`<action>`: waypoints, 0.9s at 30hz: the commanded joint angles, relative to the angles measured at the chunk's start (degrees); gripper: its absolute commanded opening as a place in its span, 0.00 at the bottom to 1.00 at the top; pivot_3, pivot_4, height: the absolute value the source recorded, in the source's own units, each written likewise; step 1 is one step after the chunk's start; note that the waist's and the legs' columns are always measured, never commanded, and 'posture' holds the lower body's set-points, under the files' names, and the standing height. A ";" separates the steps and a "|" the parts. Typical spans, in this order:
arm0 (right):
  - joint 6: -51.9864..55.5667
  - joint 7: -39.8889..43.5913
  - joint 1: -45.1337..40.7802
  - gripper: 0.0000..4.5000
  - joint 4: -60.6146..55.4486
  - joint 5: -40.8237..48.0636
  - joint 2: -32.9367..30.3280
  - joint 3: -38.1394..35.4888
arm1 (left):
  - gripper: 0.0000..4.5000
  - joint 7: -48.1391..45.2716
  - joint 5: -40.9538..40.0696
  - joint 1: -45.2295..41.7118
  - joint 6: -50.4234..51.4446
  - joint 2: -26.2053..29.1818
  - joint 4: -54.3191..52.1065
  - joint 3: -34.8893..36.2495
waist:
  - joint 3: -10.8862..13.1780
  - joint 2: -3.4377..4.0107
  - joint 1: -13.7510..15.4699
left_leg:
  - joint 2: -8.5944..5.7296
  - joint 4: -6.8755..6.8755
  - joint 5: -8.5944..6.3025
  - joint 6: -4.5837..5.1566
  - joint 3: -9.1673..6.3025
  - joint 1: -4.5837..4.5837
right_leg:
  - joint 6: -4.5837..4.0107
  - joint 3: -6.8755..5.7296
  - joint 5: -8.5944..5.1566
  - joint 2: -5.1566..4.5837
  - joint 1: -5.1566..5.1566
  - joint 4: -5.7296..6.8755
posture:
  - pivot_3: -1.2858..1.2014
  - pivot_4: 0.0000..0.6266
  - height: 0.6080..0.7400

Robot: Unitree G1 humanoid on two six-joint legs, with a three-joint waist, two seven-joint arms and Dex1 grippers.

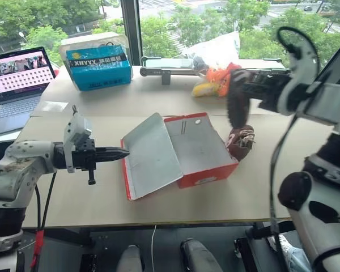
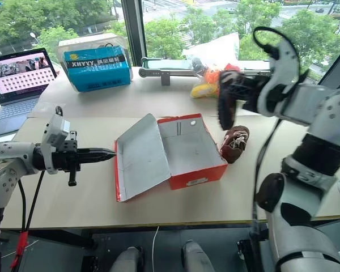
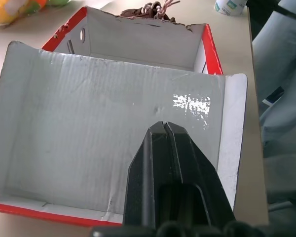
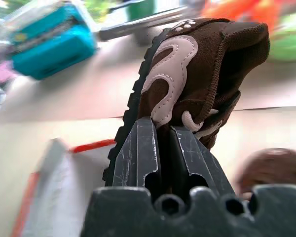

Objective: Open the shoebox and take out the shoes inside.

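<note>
Two shoes and one box make up the task's things, and both shoes are outside the box (image 1: 201, 148). The held shoe (image 4: 197, 74) hangs in the air above the table (image 1: 102, 204), off the box's right side. It is brown and soft-looking, with stitched edges, pale wavy trim and a black toothed sole. The other shoe (image 1: 241, 141) lies on the table just beside the box's right wall; it is the same brown, with pale laces on top. The box is rectangular cardboard, red outside and matt grey-white inside, with one round hole punched in its far wall. Its one lid (image 1: 150, 156) is hinged on the left and lies thrown open, inner face up, with shallow red-edged flaps and a faint corrugated grain. The right gripper (image 4: 160, 126) has its two black fingers clamped tight on the held shoe by its upper, with the shoe standing up between them. The left gripper (image 1: 118, 152) has its fingers pressed together with nothing between them, tapering to a point at the lid's left edge; whether it touches the lid cannot be told. Farther back on the pale, smooth table stand one open laptop (image 1: 17, 85) and one teal printed carton (image 1: 99, 67), and a soft orange and yellow heap (image 1: 215, 82) lies there.
</note>
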 commanded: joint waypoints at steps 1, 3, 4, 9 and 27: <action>-5.89 -0.74 3.61 0.00 -4.82 -5.38 -3.96 7.40 | 0.00 -0.38 -0.62 -0.57 -1.04 0.21 -1.04 1.14 | 0.00 0.00 -0.21 | 0.00 -0.01 0.00 0.00 0.02 0.01 | 0.00 0.03 0.00 0.00 -0.01 0.01 | 0.52 0.24 0.97; -10.13 -3.30 9.42 0.00 -5.87 -11.57 -7.07 14.63 | 0.00 -0.45 -0.61 -0.62 -0.99 0.11 -1.10 0.99 | 0.00 0.00 -0.03 | 0.00 -0.01 0.00 0.00 0.01 0.05 | 0.00 0.03 0.00 0.01 0.01 0.05 | 0.52 0.24 0.97; -11.87 -4.45 11.72 0.00 -5.78 -14.20 -8.07 17.31 | 0.00 -0.50 -0.57 -0.68 -0.98 0.07 -1.09 0.88 | 0.00 0.00 0.10 | 0.00 0.01 0.00 0.00 0.01 0.07 | -0.01 0.02 -0.01 0.01 0.02 0.06 | 0.52 0.24 0.97; -20.29 -5.32 19.23 0.00 -0.69 -20.73 -6.49 21.45 | 0.00 -0.66 -0.55 -1.39 -0.76 -0.09 -0.80 0.56 | 0.02 0.03 0.26 | -0.08 0.13 0.00 0.00 0.08 -0.01 | 0.08 0.12 0.05 -0.06 0.01 0.05 | 0.52 0.24 0.97; -30.35 -1.75 19.75 0.00 15.37 -25.59 2.71 20.45 | 0.00 -0.29 -0.31 -1.46 -0.74 -0.62 -0.92 0.39 | 0.03 0.04 0.21 | -0.07 0.29 0.01 0.01 0.04 0.02 | 0.12 0.09 0.08 -0.03 0.10 0.16 | 0.52 0.24 0.97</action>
